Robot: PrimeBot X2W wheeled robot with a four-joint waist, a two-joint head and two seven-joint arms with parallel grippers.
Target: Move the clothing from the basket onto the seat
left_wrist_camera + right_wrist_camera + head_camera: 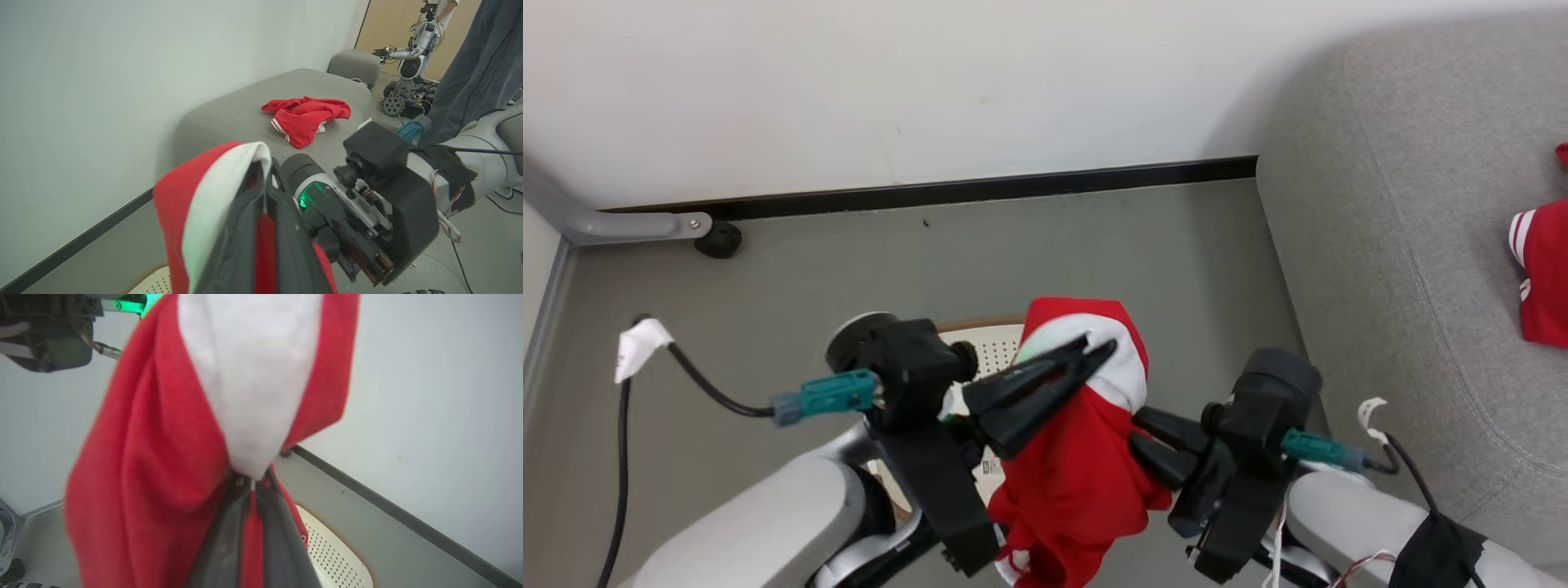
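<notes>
A red garment with a white panel (1078,474) hangs in the air above the basket (995,347), held from both sides. My left gripper (1098,347) is shut on its upper white part (212,196). From the right, my right gripper (1137,430) is shut on the lower end of the white panel. The cream perforated basket (339,555) with its brown rim sits on the floor below, mostly hidden by the cloth and arms. The grey seat (1405,245) lies to the right, and another red garment with white stripes (306,116) is spread on it.
A white wall with a dark baseboard (980,192) runs behind the basket. A grey metal leg with a black foot (717,238) stands at the left. In the left wrist view a person's leg in jeans (478,69) and another wheeled robot (412,49) are beyond the seat.
</notes>
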